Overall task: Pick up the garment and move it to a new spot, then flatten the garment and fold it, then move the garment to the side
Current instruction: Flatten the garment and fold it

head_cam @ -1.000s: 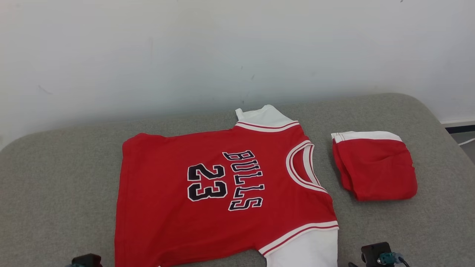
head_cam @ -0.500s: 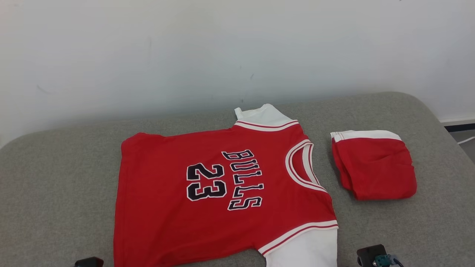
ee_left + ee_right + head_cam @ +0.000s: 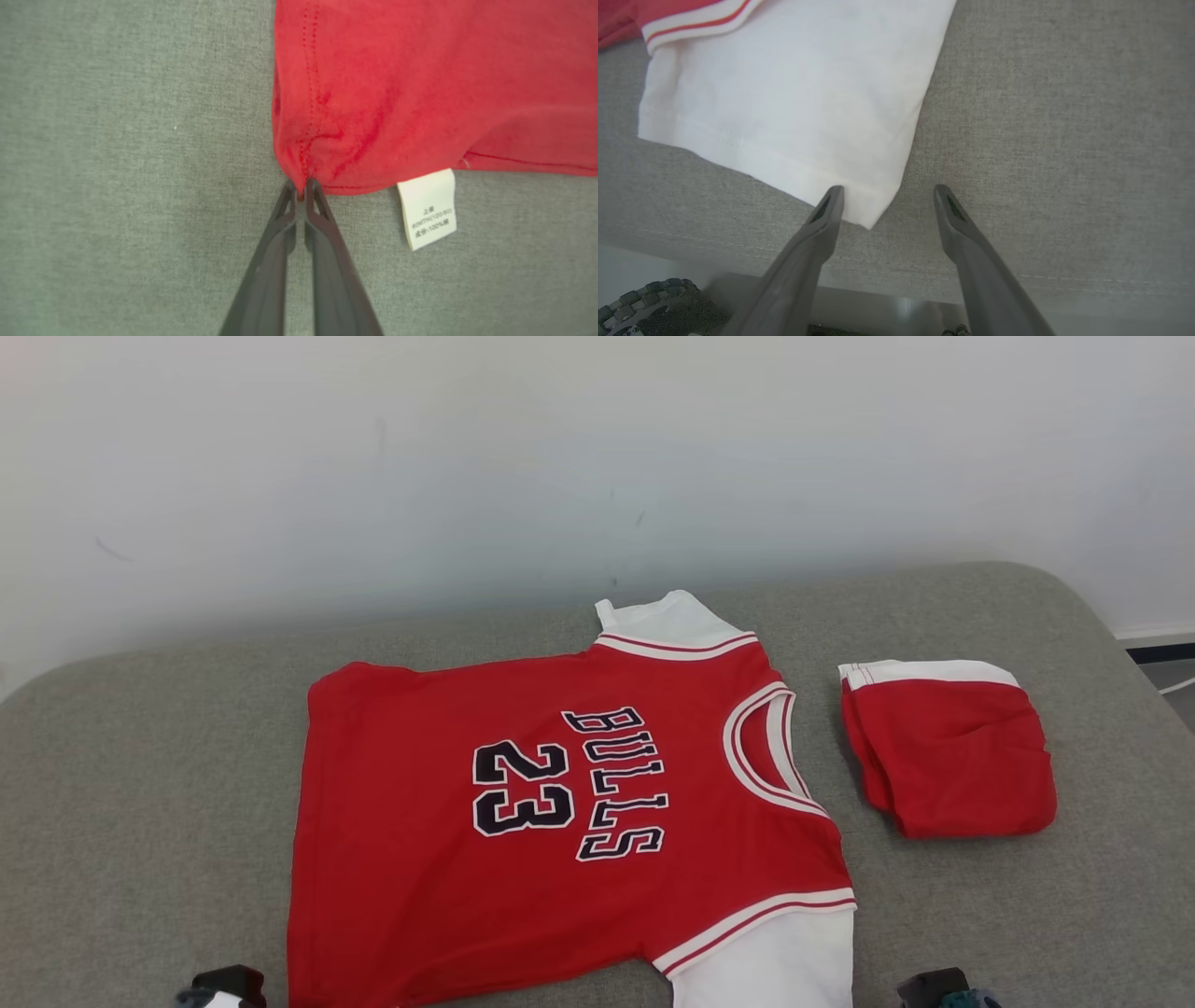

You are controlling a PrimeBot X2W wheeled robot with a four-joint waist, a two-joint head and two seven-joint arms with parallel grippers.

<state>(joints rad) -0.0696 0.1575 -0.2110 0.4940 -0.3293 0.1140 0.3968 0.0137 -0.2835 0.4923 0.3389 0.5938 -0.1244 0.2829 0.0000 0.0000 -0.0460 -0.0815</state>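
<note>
garment [image 3: 560, 821] flat on grey cushion [image 3: 140, 803], centre of head view, long axis across frame, collar [image 3: 770, 751] toward right | left gripper [image 3: 301, 191] pinches red hem corner [image 3: 308, 172], lower centre of wrist view | right gripper [image 3: 887, 196] spread, white sleeve [image 3: 784, 107] corner between fingers, ungripped

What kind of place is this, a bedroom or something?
Probably a plain practice room for folding clothes, though I can't be sure it isn't a bedroom. A grey padded surface stands against a plain white wall, and on it lie a red jersey and a folded red garment.
</note>
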